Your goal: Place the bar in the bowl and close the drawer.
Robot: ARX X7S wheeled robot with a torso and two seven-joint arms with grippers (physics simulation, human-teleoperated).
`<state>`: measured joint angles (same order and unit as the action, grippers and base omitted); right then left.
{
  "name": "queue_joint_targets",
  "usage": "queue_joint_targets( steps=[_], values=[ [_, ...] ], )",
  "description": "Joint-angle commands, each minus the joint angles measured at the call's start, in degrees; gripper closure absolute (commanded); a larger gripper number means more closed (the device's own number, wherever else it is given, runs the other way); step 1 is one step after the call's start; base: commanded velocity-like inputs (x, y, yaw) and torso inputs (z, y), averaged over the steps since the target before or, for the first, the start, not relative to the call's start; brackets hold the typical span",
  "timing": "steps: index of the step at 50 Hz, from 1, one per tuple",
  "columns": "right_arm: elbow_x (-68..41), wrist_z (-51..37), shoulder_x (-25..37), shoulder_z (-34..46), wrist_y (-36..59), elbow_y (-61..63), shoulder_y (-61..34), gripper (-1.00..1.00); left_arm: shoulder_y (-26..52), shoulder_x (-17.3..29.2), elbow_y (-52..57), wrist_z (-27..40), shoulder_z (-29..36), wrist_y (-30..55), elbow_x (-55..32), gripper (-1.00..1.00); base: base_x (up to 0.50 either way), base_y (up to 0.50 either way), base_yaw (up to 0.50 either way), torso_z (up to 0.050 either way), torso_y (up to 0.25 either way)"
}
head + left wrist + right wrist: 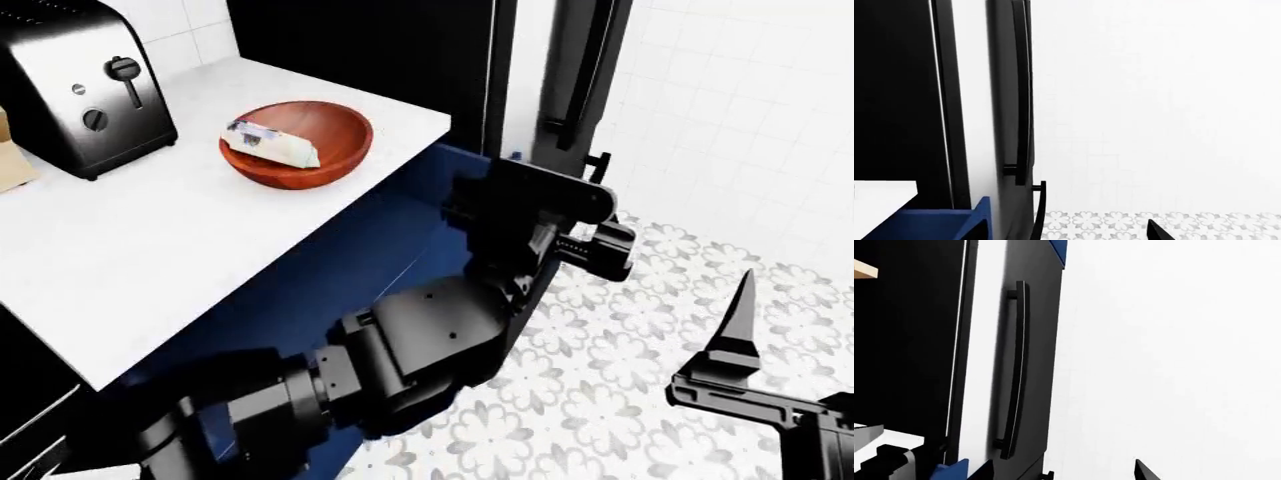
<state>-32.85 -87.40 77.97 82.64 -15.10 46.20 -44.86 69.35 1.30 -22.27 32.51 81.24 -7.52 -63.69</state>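
Bar: pale wrapped oblong packet (271, 142) with bluish marks at one end, lying tilted inside the bowl; that half of the task looks done.
Bowl: round reddish-brown wood (340, 125) with visible grain, near the surface's front edge, just beside the toaster.
Drawer: deep navy box (387, 240) with flat, smooth faces below the surface; it appears to stand out from the cabinet, so I judge it not yet closed.
Left pincer: black (603, 248), at the drawer's far end. The left wrist view shows its fingers spread wide with nothing between them.
Right pincer: one dark pointed finger shows (738, 330), high over the floor and well apart from the drawer. I cannot tell whether it is spread or closed.
Surface: plain matt white slab (160, 240).
Toaster: glossy black and chrome box (80, 90) with two knobs.
Floor: pale tiles with a grey flower pattern (627, 330).
Risk, off-centre push: pressing near one corner could skew or jam the drawer.
Risk, slip: the smooth blue face gives little purchase, so the fingers could slide off towards the tall dark door (1034, 340).
Risk, jolt: a hard slam could shake the surface and shift the bowl by the edge.
Risk, elbow: the bulky left arm lies close along the drawer and could block its travel.
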Motion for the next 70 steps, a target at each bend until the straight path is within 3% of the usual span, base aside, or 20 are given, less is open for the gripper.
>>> queue_joint_targets(
  steps=[1, 31, 53, 70],
  values=[
    [2.0, -1.8, 1.7, -1.4, 0.2, 3.1, 1.9, -1.0, -2.9, -1.3, -6.3, -0.9, 7.9, -6.9, -4.2, -1.0, 0.0, 0.0, 0.0, 0.0, 0.0],
    [1.0, 0.3, -2.4, -4.9, 5.3, 2.4, 4.1, -1.0, -16.6, -1.3, -9.1, -3.0, 7.8, -5.8, -2.3, -1.0, 0.0, 0.0, 0.0, 0.0, 0.0],
    [1.1, 0.9, -2.6, -6.0, 5.2, 2.0, 5.3, -1.0, -20.6, -1.3, -13.2, -6.0, 7.8, -5.5, -6.3, -1.0, 0.0, 0.0, 0.0, 0.0, 0.0],
    [1.3, 1.1, -3.5, -6.6, 5.6, 1.6, 6.4, -1.0, -22.1, -1.3, -19.1, -3.8, 7.9, -7.5, -11.0, -1.0, 0.0, 0.0, 0.0, 0.0, 0.0]
  ],
)
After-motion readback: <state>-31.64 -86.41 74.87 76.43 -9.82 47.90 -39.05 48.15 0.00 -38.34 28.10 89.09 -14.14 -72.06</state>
